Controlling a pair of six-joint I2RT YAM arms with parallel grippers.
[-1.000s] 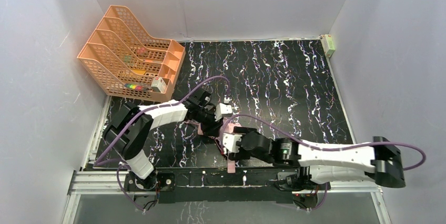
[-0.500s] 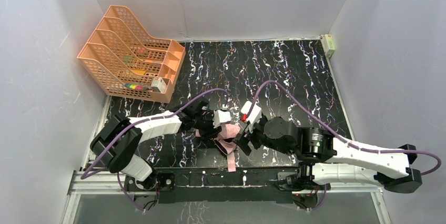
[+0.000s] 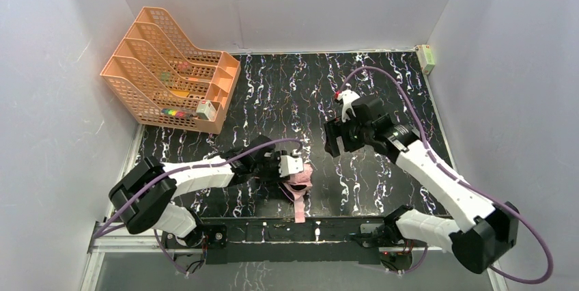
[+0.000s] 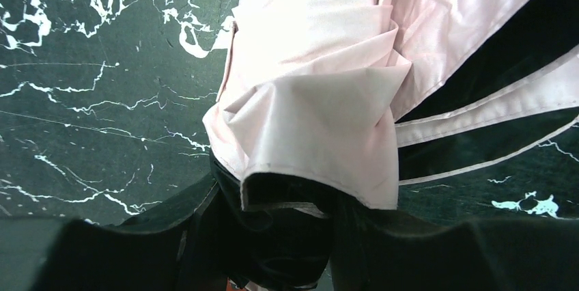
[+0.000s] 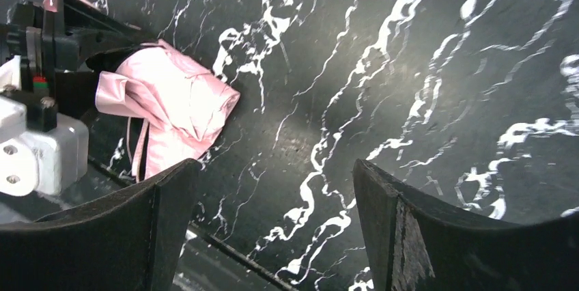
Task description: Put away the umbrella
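The right end effector (image 3: 336,139) has swung off the umbrella (image 3: 299,183) to the middle of the worktop (image 3: 382,86), jaws wide and empty. The umbrella lies bunched by the near edge, nearward and left of it, long axis roughly toward that edge. The left end effector (image 3: 289,170), nearer, grips its pink fabric.

umbrella (image 3: 300,183) at table (image 3: 382,86) front centre; left gripper (image 3: 288,176) on its left; right gripper (image 3: 336,142) apart, behind-right; rack (image 3: 171,69) far-left.

Satiny, creased cloth on the umbrella (image 4: 307,100) — smooth, marbled table (image 5: 410,65).
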